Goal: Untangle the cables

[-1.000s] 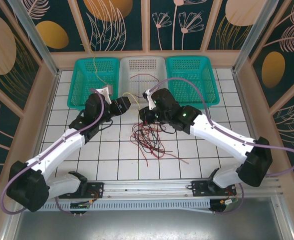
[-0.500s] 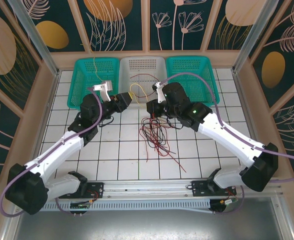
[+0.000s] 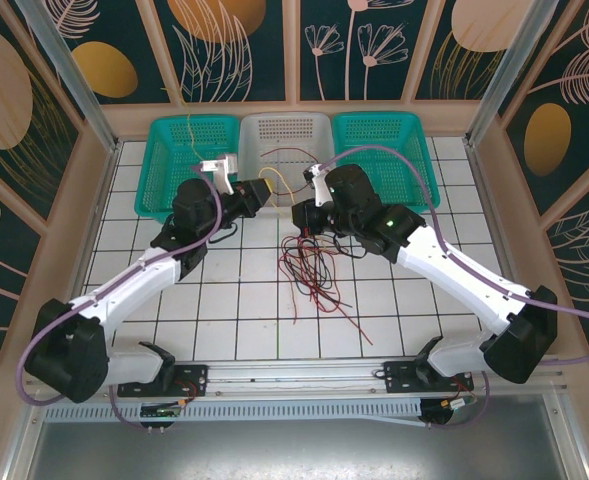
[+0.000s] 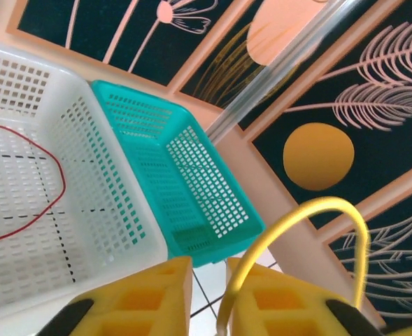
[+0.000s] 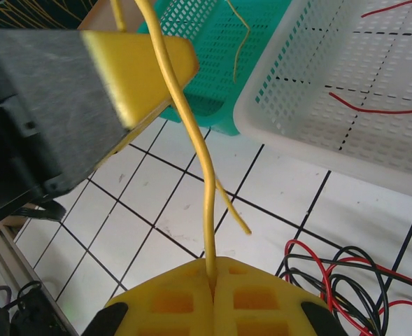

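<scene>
Yellow wire (image 5: 207, 210) runs from right gripper (image 5: 212, 269), clamped on it, leftward to left gripper (image 4: 209, 280); its jaws straddle the wire, grip undetermined.

We see two arms of one build: the left arm (image 3: 134, 285) and the right arm (image 3: 454, 268) both have smooth white link shells between bulky black joint housings. A thick purple cable (image 3: 376, 149) trails loosely along each. Small green lights (image 3: 385, 221) glow on the right arm's black housings, and a small white bracket (image 3: 217, 166) tops the left wrist. The left gripper (image 4: 209, 269) and right gripper (image 5: 212, 266) have bright yellow fingers with recessed rectangular pockets. Black mounts (image 3: 174, 378) anchor both bases at the near edge.
</scene>
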